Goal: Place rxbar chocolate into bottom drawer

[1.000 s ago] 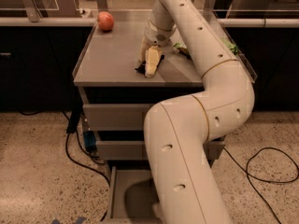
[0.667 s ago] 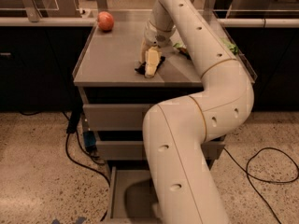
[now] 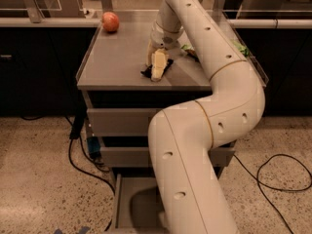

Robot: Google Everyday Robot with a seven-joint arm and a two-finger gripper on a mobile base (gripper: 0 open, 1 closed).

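Note:
The rxbar chocolate lies on the grey cabinet top near its front edge; only its black edges show from under my gripper. My gripper points down right on top of the bar and touches it. The bottom drawer is pulled open at floor level, a shallow grey tray with a plain floor. My arm's lower link hides its right part.
A red apple sits at the back left of the cabinet top. A green chip bag lies behind my forearm. The two upper drawers are shut. Black cables trail on the floor to the left and right.

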